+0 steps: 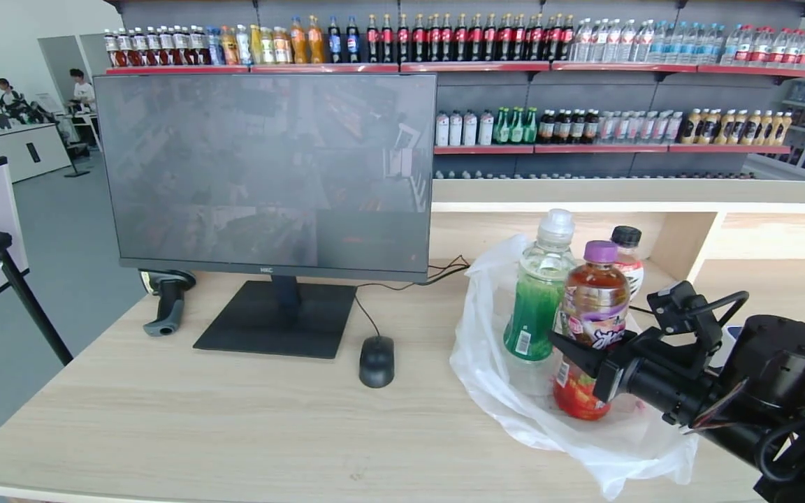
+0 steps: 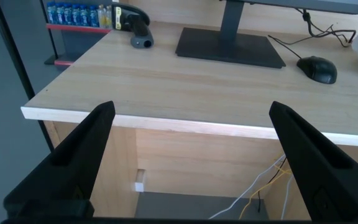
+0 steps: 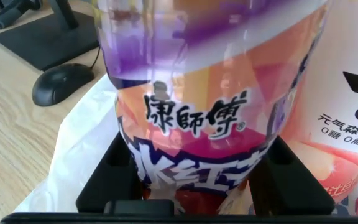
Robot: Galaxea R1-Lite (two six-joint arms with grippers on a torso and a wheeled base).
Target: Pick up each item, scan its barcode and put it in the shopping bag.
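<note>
A shop: drink-stocked shelves point(image 1: 584, 66) behind a checkout counter point(image 1: 235, 419) with monitor point(image 1: 266, 171).

Counter point(image 1: 200, 419): monitor point(image 1: 270, 168) far left; scanner point(image 1: 165, 307) left of its stand; mouse point(image 1: 376, 361) near-right of stand. Bag point(image 1: 486, 377) right, holding left bottle point(image 1: 535, 307), near bottle point(image 1: 595, 300) beside it, far bottle point(image 1: 629, 262) behind. Shelves point(image 1: 584, 68) beyond counter.

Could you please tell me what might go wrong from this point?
The purple-capped bottle, in the jaws of the right gripper, stands close beside the green bottle and the black-capped bottle; moving it could topple them. The loose shopping bag around them might snag and drag along.
</note>
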